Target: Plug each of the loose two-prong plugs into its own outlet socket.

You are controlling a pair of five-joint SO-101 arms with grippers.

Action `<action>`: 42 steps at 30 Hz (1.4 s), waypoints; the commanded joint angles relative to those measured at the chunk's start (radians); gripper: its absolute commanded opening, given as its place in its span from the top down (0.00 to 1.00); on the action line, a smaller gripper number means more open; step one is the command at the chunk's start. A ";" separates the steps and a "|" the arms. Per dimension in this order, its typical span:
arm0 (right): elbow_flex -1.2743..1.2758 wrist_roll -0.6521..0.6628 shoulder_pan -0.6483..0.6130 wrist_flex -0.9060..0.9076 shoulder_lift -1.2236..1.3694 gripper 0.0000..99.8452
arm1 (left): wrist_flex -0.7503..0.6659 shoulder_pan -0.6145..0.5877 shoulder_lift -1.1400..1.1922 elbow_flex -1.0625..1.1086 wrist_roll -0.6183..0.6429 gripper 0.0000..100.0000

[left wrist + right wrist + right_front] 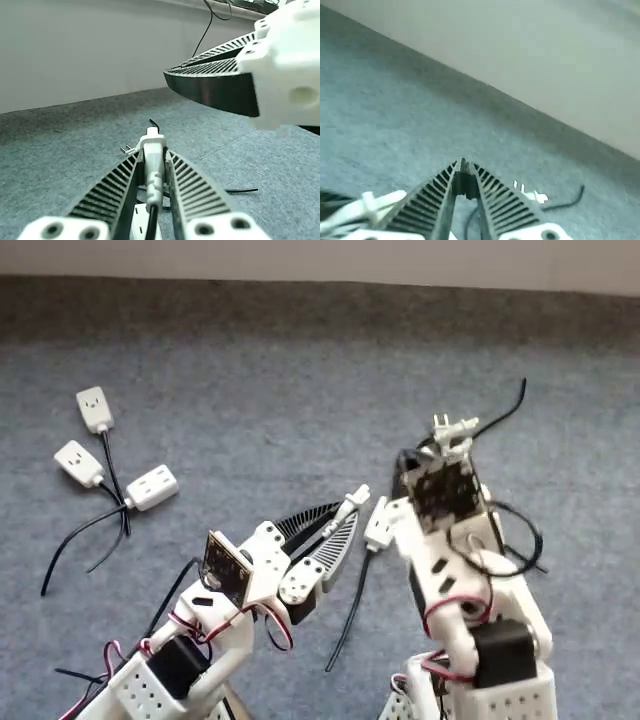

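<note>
My left gripper point(350, 505) point(152, 150) is shut on a white two-prong plug point(152, 160) point(356, 498), whose black cable runs back between the fingers. A white outlet socket sits just right of it against the right arm, its cable trailing toward the near edge. My right gripper point(465, 169) is shut, with only a dark sliver between its tips. Just beyond it a second plug point(455, 430) point(532, 194) lies on the carpet, prongs showing. Three white outlet sockets point(95, 408) point(78, 462) point(152, 486) lie far left.
Grey carpet point(300, 390) covers the floor up to a pale wall point(320, 258) at the back. Black cables point(85, 535) trail from the sockets. The right arm's black ridged fingers point(215, 87) hang close above the left gripper.
</note>
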 commanded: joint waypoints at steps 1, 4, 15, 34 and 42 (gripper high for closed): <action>-0.079 -0.023 -0.188 0.079 -0.079 0.99 | -0.026 -0.008 -0.005 0.018 0.003 0.99; -0.067 -0.026 -0.206 0.074 -0.079 0.99 | -0.026 -0.008 -0.005 0.018 0.003 0.99; 0.311 -0.020 -0.156 -0.214 -0.077 0.99 | -0.026 -0.007 -0.008 0.013 0.005 0.99; 0.530 0.043 -0.077 -0.246 -0.077 0.99 | -0.026 0.050 -0.010 0.015 0.000 0.99; 0.536 0.041 0.012 -0.260 -0.079 0.99 | -0.028 0.051 -0.010 0.016 0.000 0.99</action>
